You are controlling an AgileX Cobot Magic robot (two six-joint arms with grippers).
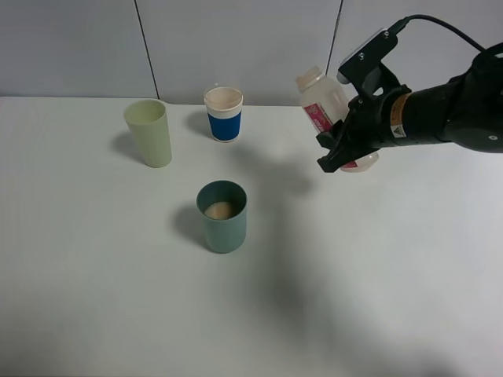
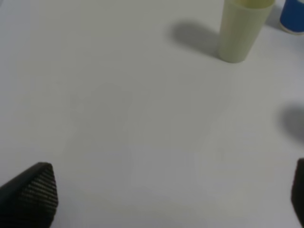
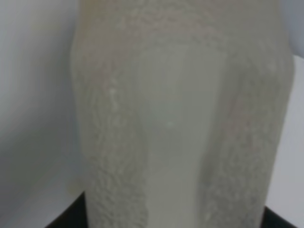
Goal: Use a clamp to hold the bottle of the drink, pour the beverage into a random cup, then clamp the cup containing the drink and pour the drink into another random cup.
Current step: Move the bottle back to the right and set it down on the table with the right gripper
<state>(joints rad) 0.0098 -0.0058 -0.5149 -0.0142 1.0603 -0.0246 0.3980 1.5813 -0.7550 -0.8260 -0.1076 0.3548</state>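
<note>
My right gripper [image 1: 339, 149] is shut on a white translucent bottle [image 1: 321, 98] with a red label. It holds the bottle tilted in the air at the right, mouth toward the upper left. The bottle fills the right wrist view [image 3: 180, 118]. A teal cup [image 1: 222, 217] stands at the table's middle with beige drink [image 1: 220, 210] inside, left of and nearer than the bottle. A pale green cup [image 1: 148, 133] stands at the back left and also shows in the left wrist view [image 2: 241, 31]. My left gripper [image 2: 161, 199] is open and empty over bare table, and is out of the high view.
A white paper cup with a blue band [image 1: 224, 115] stands at the back middle, and its edge shows in the left wrist view [image 2: 293, 16]. The white table [image 1: 377, 275] meets a grey panelled wall [image 1: 236, 39] at the back.
</note>
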